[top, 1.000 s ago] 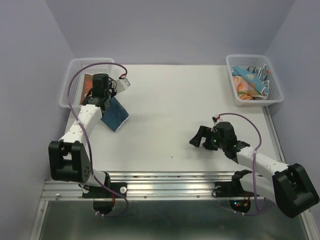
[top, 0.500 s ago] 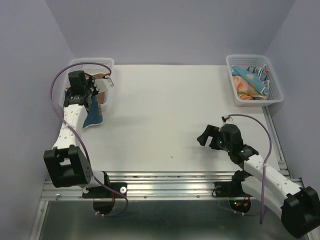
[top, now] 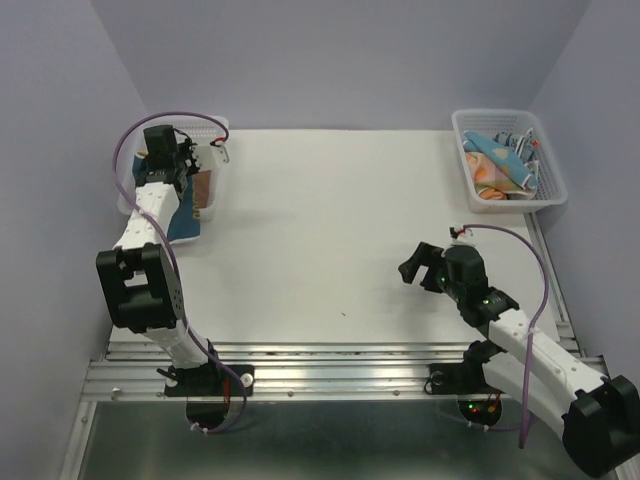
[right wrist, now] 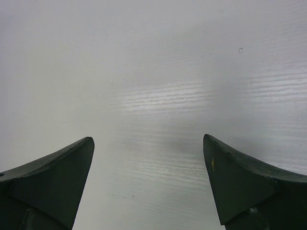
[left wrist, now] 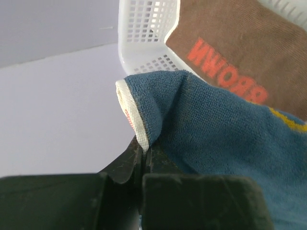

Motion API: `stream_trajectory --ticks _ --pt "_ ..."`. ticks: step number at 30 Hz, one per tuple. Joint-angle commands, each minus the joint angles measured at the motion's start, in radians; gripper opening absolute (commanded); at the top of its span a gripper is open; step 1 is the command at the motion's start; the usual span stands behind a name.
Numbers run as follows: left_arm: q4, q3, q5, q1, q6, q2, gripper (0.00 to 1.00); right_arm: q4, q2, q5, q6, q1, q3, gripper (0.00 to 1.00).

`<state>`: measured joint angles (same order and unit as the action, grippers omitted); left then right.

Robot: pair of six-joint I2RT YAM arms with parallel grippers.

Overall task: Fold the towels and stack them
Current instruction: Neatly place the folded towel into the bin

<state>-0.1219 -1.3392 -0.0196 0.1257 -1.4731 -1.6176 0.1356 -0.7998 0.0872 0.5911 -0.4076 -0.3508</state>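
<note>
**A:** What has the left gripper (left wrist: 144,146) got?

**B:** From my wrist view its jaws are clamped tight on the white-hemmed edge of the blue towel (left wrist: 225,139). The cloth bunches up from the pinch and runs off the right of the frame. A yellow mark on it is cut off there, so I can't read the pattern.

**A:** And behind it?

**B:** The brown towel (left wrist: 230,52), printed BROWN in orange-red, lies against the white mesh of the left basket (left wrist: 144,33). Its edges are out of frame. From above, my left arm covers most of that basket (top: 190,122). Only a dark blue patch (top: 186,224) and a strip of the brown towel show at its near end. I can't tell whether the towel hangs inside the wall or over it.

**A:** The right side?

**B:** The right gripper (top: 415,262) is spread wide with nothing between the jaws. Its own camera shows just two dark fingertips (right wrist: 57,167) over the bare table (right wrist: 153,72).

**A:** Other towels?

**B:** There's a heap (top: 498,165) in the right basket (top: 460,125) at the far corner, orange and blue-patterned. They overlap too much for me to count.
</note>
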Motion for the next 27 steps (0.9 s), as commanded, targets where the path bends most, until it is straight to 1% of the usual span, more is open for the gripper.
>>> stream_trajectory --ticks 1,2,3,5,8,13,15,16,27 --pt "0.194 -0.006 -0.029 0.002 -0.047 -0.045 0.00 -0.119 -0.009 0.068 0.004 -0.005 -0.043 1.00" --pt "0.224 -0.012 -0.019 0.000 -0.036 -0.082 0.00 -0.126 -0.012 0.066 0.003 -0.005 -0.036 1.00" --pt "0.246 -0.021 -0.011 0.000 -0.030 -0.108 0.00 -0.192 -0.019 0.062 0.000 -0.007 -0.030 1.00" --pt "0.286 -0.072 -0.005 0.000 -0.013 -0.177 0.00 -0.244 -0.050 0.057 -0.005 -0.007 -0.019 1.00" --pt "0.315 -0.100 -0.017 0.000 -0.015 -0.243 0.00 -0.251 -0.082 0.074 -0.010 -0.005 -0.030 1.00" --pt "0.335 -0.132 0.012 -0.011 -0.043 -0.344 0.00 -0.241 -0.131 0.086 0.012 -0.005 -0.042 1.00" --pt "0.358 -0.141 0.012 -0.009 -0.038 -0.370 0.00 -0.261 -0.141 0.086 0.018 -0.005 -0.034 1.00" --pt "0.379 -0.146 0.041 -0.008 -0.041 -0.381 0.00 -0.266 -0.145 0.089 0.018 -0.007 -0.033 1.00" --pt "0.521 -0.175 0.024 -0.008 -0.046 -0.465 0.00 -0.303 -0.229 0.077 0.021 -0.005 -0.059 1.00"
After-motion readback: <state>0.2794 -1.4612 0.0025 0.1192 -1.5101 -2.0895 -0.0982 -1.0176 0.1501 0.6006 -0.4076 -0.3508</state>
